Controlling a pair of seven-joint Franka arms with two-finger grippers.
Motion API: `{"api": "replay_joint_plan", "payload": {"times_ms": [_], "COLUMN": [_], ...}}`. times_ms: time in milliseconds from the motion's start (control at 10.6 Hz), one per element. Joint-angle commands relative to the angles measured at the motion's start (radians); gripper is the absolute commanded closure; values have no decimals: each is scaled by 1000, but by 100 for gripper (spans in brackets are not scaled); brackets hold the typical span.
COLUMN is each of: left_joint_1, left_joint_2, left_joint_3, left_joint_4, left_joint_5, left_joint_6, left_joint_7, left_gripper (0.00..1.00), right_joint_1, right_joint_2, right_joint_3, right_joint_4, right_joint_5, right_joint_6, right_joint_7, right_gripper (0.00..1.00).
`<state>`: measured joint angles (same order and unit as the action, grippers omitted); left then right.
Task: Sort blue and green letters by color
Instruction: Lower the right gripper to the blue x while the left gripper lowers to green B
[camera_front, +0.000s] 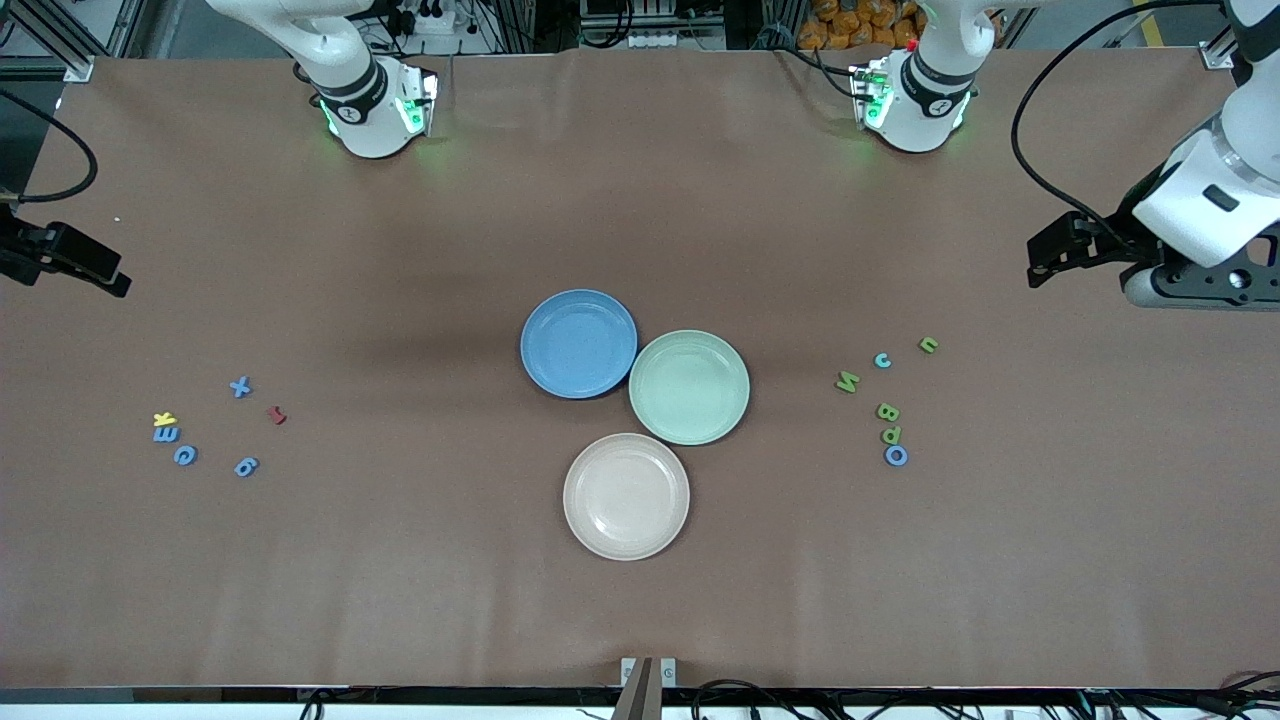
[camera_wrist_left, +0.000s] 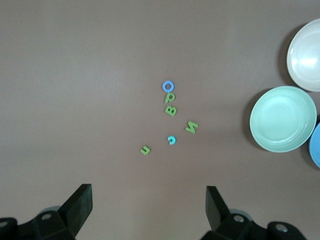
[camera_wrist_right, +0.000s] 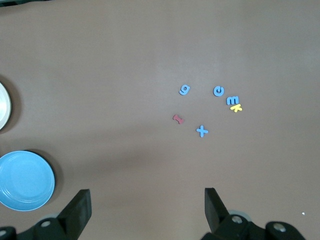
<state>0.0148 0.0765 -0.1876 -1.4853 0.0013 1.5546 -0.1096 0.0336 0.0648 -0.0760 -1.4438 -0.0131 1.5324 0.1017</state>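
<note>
3 plates mid-tabletop (camera_front: 300, 600), touching in a cluster: blue plate (camera_front: 578, 343), pale green plate (camera_front: 689, 387) beside it, cream plate (camera_front: 626, 496) nearest the front cam. 12 letters total in 2 loose groups, all tiny chunky pcs lying flat. Right arm's end, 6 pcs: 4 blue letters – x (camera_front: 240, 387), E (camera_front: 166, 434), an a or e, g (camera_front: 246, 466) – plus 1 yellow letter (camera_front: 164, 419) touching the E, and 1 dark red letter (camera_front: 277, 415). Left arm's end, 6 pcs: 4 green letters – n (camera_front: 928, 345), N (camera_front: 847, 381), B (camera_front: 887, 411), P (camera_front: 890, 435) – w/ 2 blue: small c (camera_front: 883, 360) and O (camera_front: 896, 456) touching the P. Left claw (camera_wrist_left: 149, 202) hangs open over bare tabletop near its group, holding nothing; right claw (camera_wrist_right: 147, 205) same, open and empty, near its own group.
</note>
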Motion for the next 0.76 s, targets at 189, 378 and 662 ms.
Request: {"api": "replay_joint_plan", "payload": {"times_ms": [189, 378, 662], "left_joint_1": [5, -1, -1], "left_joint_2": [-21, -14, 49], "left_joint_3": [-7, -10, -13], "left_joint_4": [-290, -435, -631], "left_joint_5": [-34, -12, 2], "left_joint_6": [255, 437, 764], "left_joint_7": [27, 27, 27], "left_gripper": [0, 0, 0], "right_joint_1": [-35, -58, -110], "right_joint_2": [50, 52, 59], "right_joint_3": [4, 4, 4], "right_joint_4": [-140, -315, -504], "right_joint_5": [50, 45, 47], "right_joint_6": [222, 435, 638], "right_joint_7": [-204, -313, -529], "right_gripper": [0, 0, 0]}}
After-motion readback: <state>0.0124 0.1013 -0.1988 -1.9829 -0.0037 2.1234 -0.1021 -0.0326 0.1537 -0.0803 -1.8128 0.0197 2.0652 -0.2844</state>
